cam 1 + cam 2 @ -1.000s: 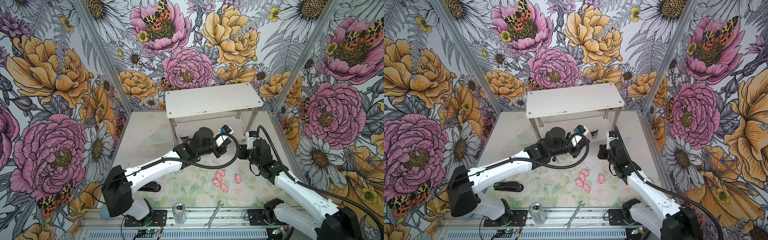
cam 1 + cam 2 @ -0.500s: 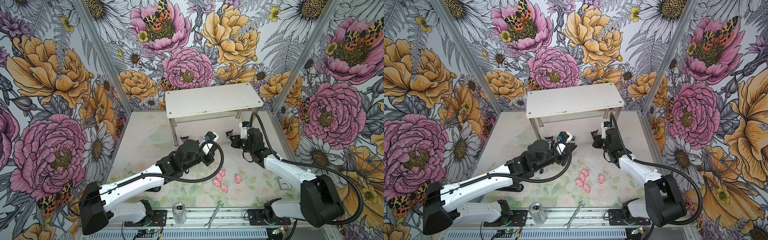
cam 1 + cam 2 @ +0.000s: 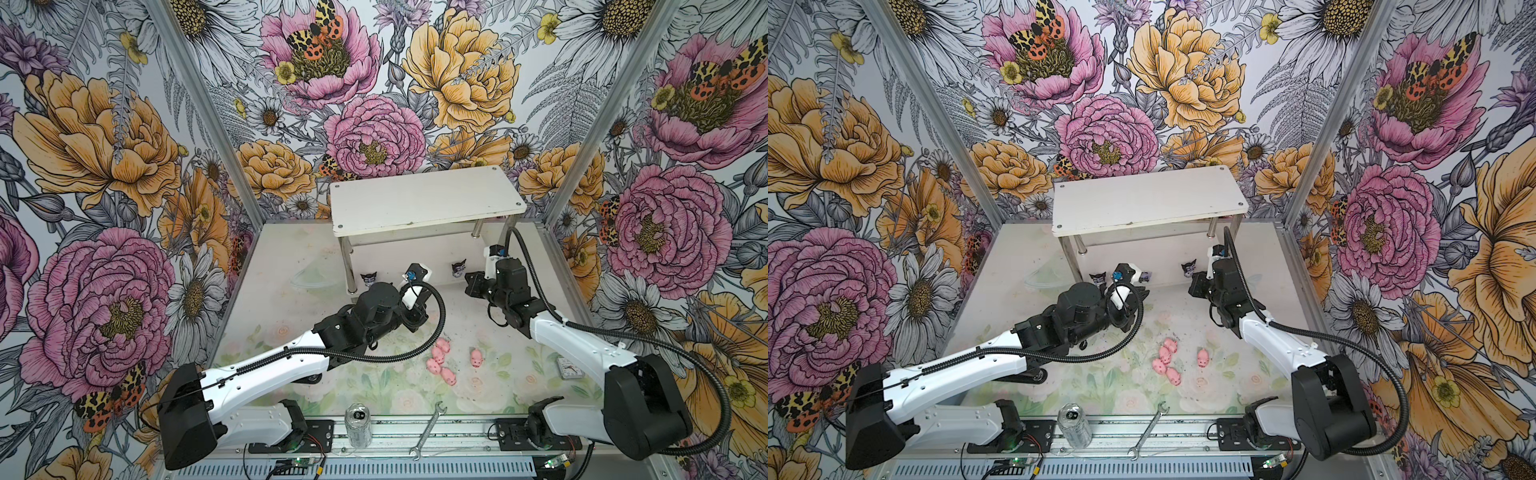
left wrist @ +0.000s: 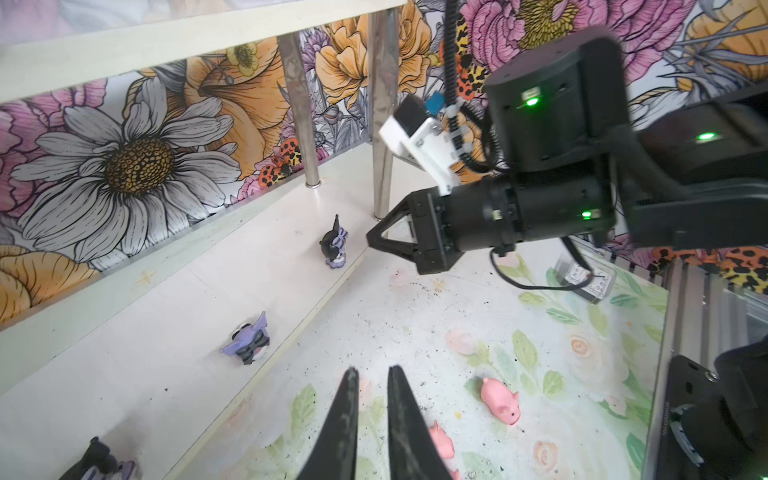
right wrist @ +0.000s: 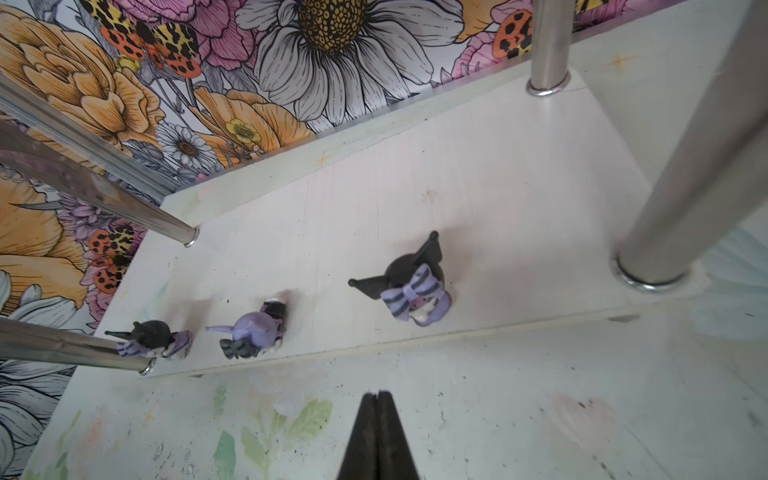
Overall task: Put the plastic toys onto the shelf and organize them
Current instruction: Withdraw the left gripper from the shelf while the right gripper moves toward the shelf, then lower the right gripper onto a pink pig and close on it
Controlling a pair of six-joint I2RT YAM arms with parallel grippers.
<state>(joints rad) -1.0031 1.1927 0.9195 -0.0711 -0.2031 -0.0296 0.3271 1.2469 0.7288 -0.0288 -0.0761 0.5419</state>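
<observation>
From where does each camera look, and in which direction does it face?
Both top views: high at the front, looking down on the shelf, pink pigs, left arm and right arm.
Left wrist: faces the shelf's lower tier; shows left gripper and right gripper.
Right wrist: faces the same tier; shows right gripper only.
Shared: both wrist views show three black-purple figurines.

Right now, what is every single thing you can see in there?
shelf: one, white with shiny legs, back of the table.
figurines: three, black, purple and white, in a row on the shelf's bottom tier; the middle one seems tipped over.
pigs: five, pink, on the table, four bunched, one apart.
can: one, clear, front edge.
wrench: one, silver, beside the can.
card: one, white, by the right arm; too small to read.
table: one, pale flowery top.
left gripper: black, slightly open, empty, near the pigs.
right gripper: black, shut, empty, facing the bottom tier.
</observation>
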